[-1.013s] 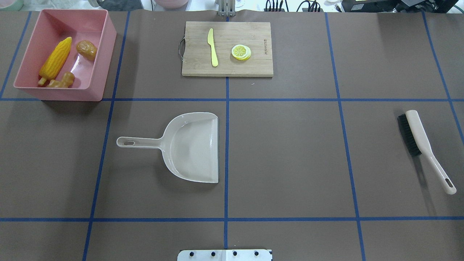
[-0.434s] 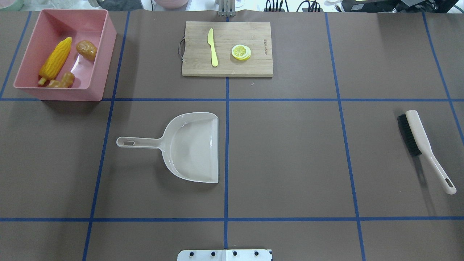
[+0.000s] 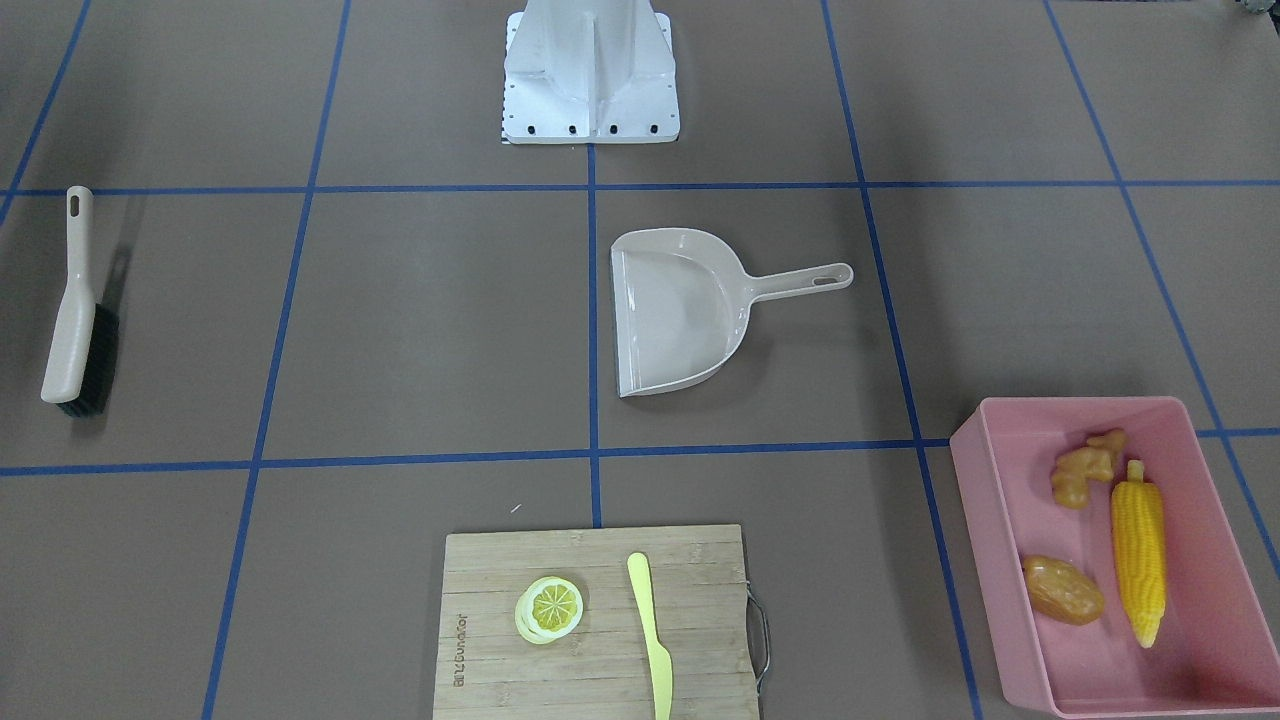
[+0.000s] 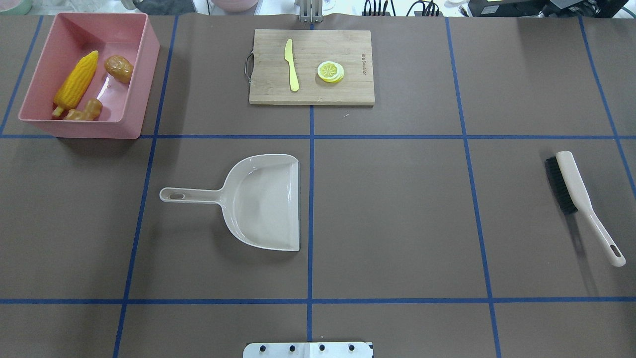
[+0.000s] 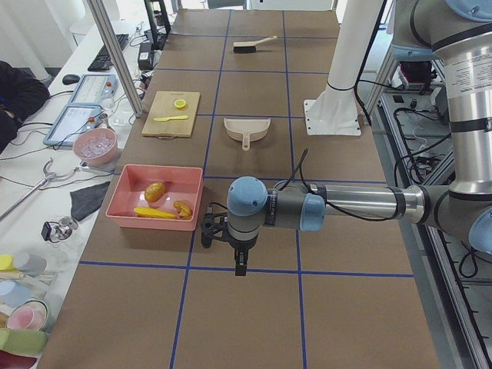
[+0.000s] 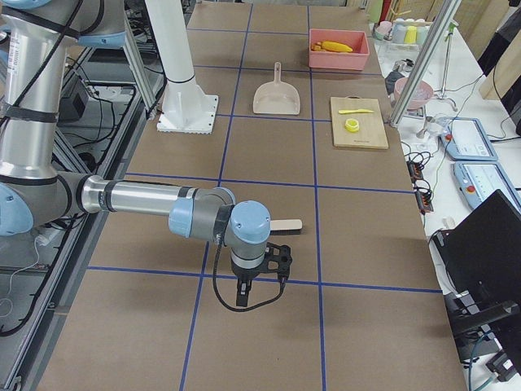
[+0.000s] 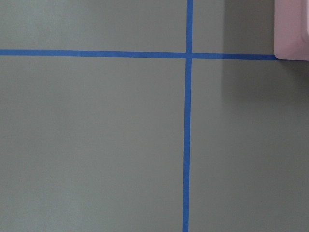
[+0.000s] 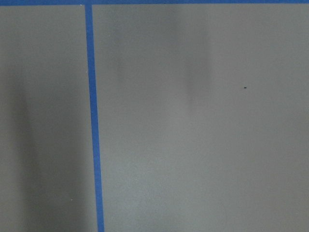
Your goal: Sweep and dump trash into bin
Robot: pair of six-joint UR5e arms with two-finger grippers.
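The pink bin [image 4: 147, 59] stands at the table's far left corner. In it lie the yellow corn cob [image 4: 77, 82], the brown potato [image 4: 119, 68] and the tan ginger root [image 4: 87, 110]. The beige dustpan [image 4: 263, 204] lies empty mid-table, handle to the left. The brush [image 4: 571, 184] lies at the right. My left gripper [image 5: 241, 267] shows only in the exterior left view, hanging off the bin's near side; I cannot tell if it is open. My right gripper [image 6: 242, 298] shows only in the exterior right view, near the brush [image 6: 286, 225]; its state is unclear too.
A wooden cutting board [image 4: 348, 92] at the far middle carries a pale yellow knife [image 4: 291, 65] and a lemon slice [image 4: 330, 71]. The robot's base plate [image 4: 308, 350] is at the near edge. The bin's corner [image 7: 292, 29] shows in the left wrist view.
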